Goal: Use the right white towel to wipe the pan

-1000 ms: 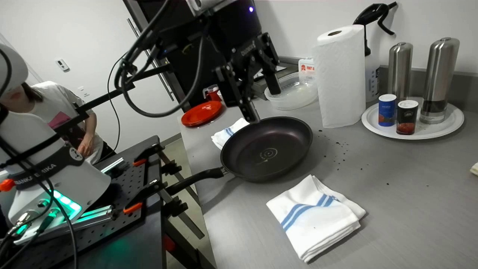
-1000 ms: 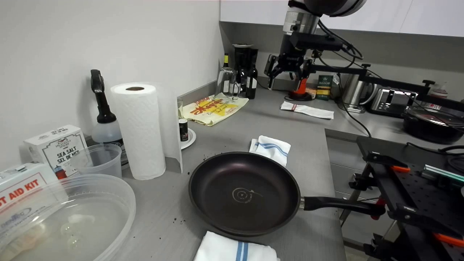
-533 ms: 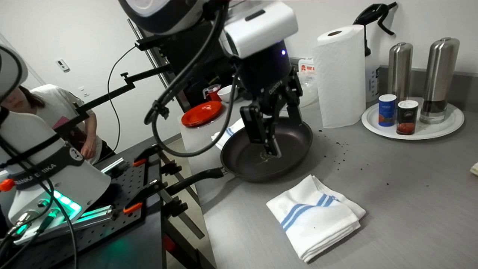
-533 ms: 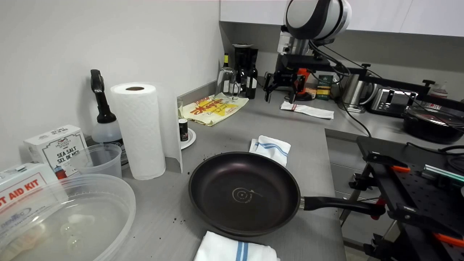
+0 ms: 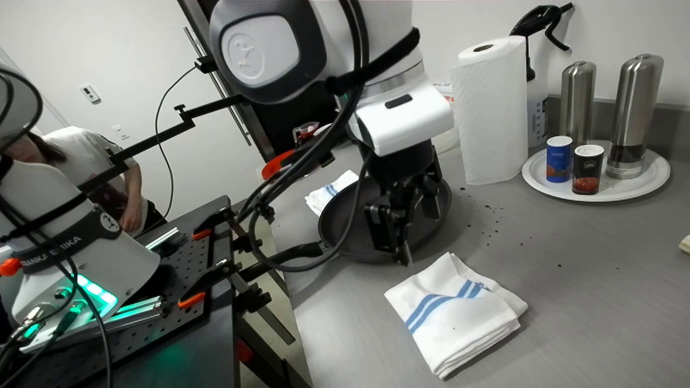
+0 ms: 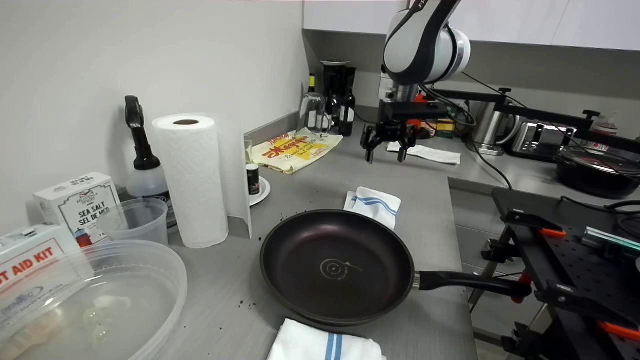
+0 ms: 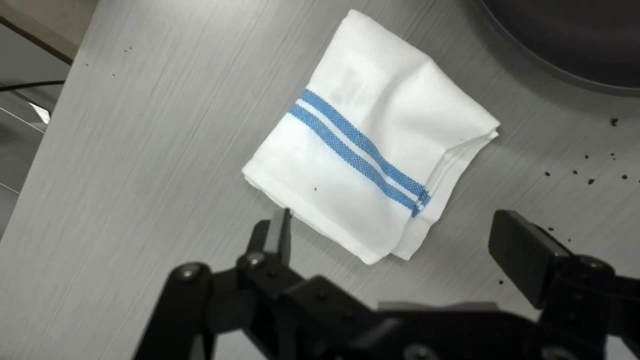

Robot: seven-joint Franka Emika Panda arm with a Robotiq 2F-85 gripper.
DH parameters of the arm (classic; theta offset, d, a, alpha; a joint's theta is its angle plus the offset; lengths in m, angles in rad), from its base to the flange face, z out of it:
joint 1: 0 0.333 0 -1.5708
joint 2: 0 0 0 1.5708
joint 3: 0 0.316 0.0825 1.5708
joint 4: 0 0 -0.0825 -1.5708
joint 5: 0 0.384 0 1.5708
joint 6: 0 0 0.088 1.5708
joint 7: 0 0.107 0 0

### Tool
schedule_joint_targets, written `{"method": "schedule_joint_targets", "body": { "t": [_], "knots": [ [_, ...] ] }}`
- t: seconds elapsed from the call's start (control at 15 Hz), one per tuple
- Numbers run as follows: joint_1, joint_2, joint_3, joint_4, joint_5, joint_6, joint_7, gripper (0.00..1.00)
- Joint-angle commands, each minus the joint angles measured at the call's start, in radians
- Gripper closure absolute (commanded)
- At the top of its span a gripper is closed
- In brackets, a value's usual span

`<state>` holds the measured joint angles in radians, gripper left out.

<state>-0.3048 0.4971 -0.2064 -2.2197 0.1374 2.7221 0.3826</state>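
Several dark specks [image 7: 591,181] lie near the paper roll [image 5: 490,113] and pan [image 6: 337,267], the tool [image 6: 385,157] spread wide.

The grey counter [image 5: 593,312] carries the pan [image 6: 337,267] between two striped towels [image 5: 458,318].

fingers [image 7: 522,255] lower vs. prev, nearer rt white towel [image 7: 360,150], arm [image 6: 425,50] down too, person [image 5: 86,151] slightly lower
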Motion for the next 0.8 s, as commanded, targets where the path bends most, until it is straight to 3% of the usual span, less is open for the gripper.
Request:
{"method": "schedule_joint_targets", "body": {
  "t": [0.0,0.73],
  "knots": [
    [0.01,0.068,-0.008,0.026,0.041,0.052,-0.047,0.0],
    [0.068,0.235,-0.05,0.078,0.044,0.218,-0.012,0.0]
  ]
}}
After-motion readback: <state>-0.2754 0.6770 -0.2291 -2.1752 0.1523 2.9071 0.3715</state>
